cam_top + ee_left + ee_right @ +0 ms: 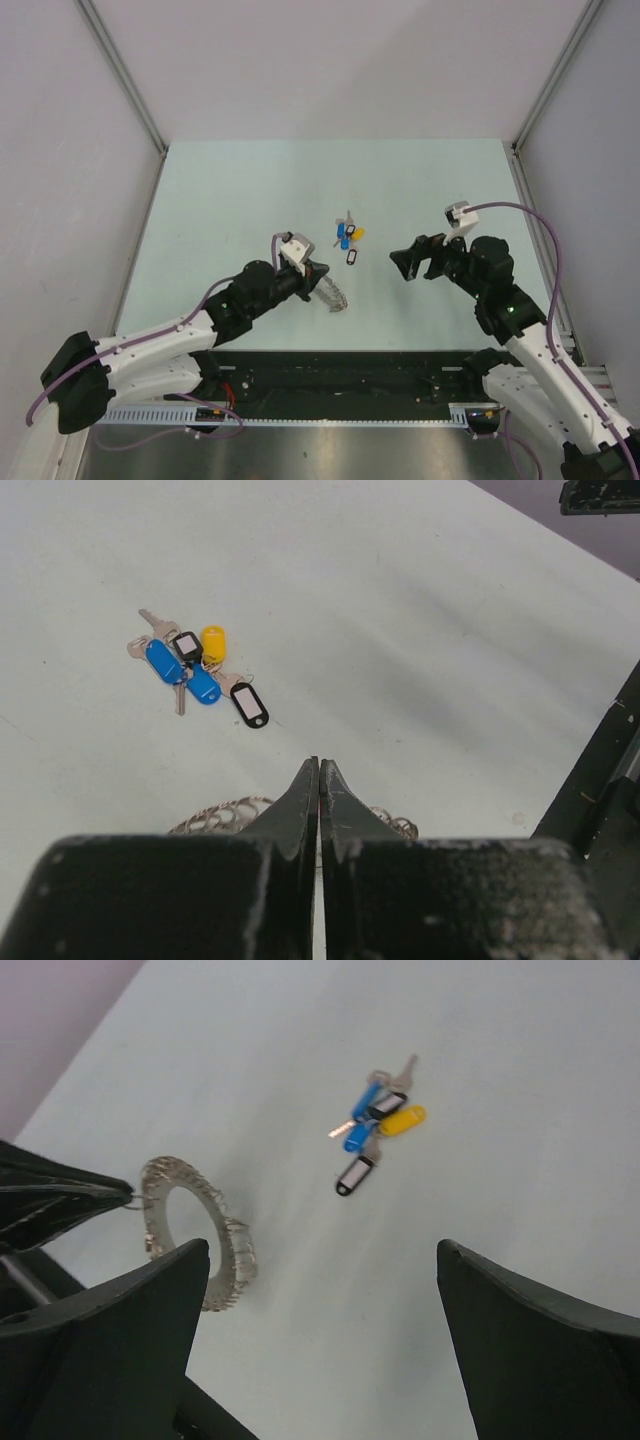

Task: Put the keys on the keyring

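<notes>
Top view: the keys (pixel 348 240) lie mid-table (pixel 250 190); near and left of them, the left gripper (pixel 322 283) pinches the keyring (pixel 338 296). Left wrist: jaws together on the keyring's rim. Right wrist: the right gripper (pixel 322 1250) has its jaws wide apart and empty, with the keys beyond.

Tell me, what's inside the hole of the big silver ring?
Nothing: through the hole of the keyring only bare table shows. The keys lie apart on it. The ring's lower part is hidden behind the right hand.
</notes>
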`<state>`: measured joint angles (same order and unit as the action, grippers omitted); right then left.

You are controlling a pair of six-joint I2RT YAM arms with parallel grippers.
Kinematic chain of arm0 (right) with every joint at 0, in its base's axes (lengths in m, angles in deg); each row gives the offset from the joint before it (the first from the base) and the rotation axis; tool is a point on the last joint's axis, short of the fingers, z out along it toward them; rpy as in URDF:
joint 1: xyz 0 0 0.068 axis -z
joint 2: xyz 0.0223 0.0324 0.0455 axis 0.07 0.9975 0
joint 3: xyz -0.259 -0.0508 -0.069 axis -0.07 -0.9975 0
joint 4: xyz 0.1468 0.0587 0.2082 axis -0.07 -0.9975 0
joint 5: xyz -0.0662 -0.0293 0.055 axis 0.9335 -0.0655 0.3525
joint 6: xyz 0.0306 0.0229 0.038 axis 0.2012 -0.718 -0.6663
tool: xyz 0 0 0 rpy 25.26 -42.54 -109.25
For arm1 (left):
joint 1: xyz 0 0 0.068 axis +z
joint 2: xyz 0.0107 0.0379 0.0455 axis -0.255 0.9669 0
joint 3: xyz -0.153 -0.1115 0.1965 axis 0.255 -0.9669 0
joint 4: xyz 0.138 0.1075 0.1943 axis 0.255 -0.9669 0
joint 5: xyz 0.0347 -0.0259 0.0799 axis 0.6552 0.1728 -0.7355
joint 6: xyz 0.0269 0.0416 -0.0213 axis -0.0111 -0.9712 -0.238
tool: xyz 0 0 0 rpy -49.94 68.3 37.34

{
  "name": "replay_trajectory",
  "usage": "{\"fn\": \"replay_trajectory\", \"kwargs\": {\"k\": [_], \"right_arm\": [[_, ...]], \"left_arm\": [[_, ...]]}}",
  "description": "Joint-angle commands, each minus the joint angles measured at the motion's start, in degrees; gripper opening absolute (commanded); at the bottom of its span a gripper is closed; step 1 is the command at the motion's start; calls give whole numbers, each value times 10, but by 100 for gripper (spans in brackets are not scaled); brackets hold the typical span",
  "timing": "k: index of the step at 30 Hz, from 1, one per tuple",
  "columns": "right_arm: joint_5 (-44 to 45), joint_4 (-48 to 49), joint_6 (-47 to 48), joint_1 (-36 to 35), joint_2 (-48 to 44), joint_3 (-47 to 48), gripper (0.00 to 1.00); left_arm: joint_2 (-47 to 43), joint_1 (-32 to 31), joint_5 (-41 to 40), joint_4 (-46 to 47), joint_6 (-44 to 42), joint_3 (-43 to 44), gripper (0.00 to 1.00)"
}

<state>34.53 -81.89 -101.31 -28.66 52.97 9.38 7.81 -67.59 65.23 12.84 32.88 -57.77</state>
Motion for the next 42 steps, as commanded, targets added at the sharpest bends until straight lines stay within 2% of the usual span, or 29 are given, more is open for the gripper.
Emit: {"fn": "replay_trajectory", "kwargs": {"k": [1,5,9,13,14,15,16,18,20,21,23,24,26,32,42], "right_arm": [[-137,172,-4,-5,30,-11,100],[-200,280,-7,-19,64,-43,100],[-229,311,3,-36,94,-45,100],[-223,312,15,-47,109,-47,100],[-212,307,17,-50,110,-47,100],[-207,303,20,-52,107,-49,100],[-200,300,22,-54,106,-54,100],[-182,289,26,-58,108,-60,100],[-175,285,28,-59,110,-68,100],[-173,286,27,-60,111,-71,100],[-164,288,24,-64,117,-76,100],[-160,288,23,-65,122,-77,100],[-147,287,23,-67,131,-80,100],[-115,276,17,-70,145,-82,100],[-64,239,30,-71,120,-85,100]], "left_arm": [[-15,9,20,21,7,29,0],[-15,19,37,50,23,22,0],[-17,22,52,73,27,18,0],[-21,23,22,34,34,29,2],[-25,23,12,16,40,30,5],[-32,22,-21,-6,50,38,19],[-33,22,-42,-76,57,45,27],[-35,22,-84,-151,79,71,39],[-31,22,-136,-269,105,84,43],[-28,22,-149,-307,138,93,50],[-17,22,-165,-389,187,98,56],[-12,22,-164,-407,201,98,61],[7,22,-156,-434,229,95,62],[72,23,-114,-412,287,87,68],[241,24,-32,-361,302,143,68]]}}
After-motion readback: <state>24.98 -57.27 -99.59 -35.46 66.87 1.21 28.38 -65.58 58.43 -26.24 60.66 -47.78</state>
